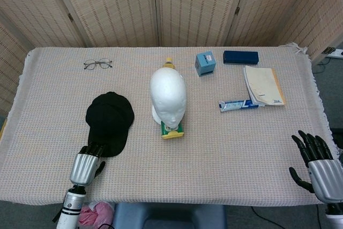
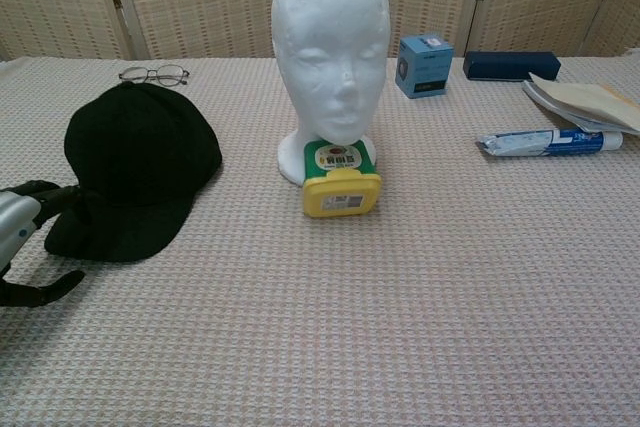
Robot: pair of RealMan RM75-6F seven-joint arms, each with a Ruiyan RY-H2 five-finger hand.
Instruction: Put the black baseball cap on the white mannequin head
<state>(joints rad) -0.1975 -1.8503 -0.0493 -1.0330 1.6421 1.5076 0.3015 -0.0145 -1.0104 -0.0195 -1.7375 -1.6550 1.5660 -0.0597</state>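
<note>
The black baseball cap [image 1: 110, 120] [image 2: 135, 167] lies flat on the table, left of the white mannequin head [image 1: 168, 96] [image 2: 331, 47], which stands upright mid-table. My left hand [image 1: 86, 165] [image 2: 25, 237] sits at the cap's brim edge nearest me, fingers reaching over the brim and thumb below it, holding nothing that I can make out. My right hand [image 1: 317, 165] hovers at the table's near right corner, fingers spread and empty; the chest view does not show it.
A yellow-and-green container [image 1: 172, 128] [image 2: 341, 179] lies against the mannequin's base. Glasses [image 1: 97, 64] lie far left. A small blue box [image 1: 204, 64], a dark blue case [image 1: 240, 57], a booklet [image 1: 262, 84] and a toothpaste tube [image 1: 239, 104] sit at the right.
</note>
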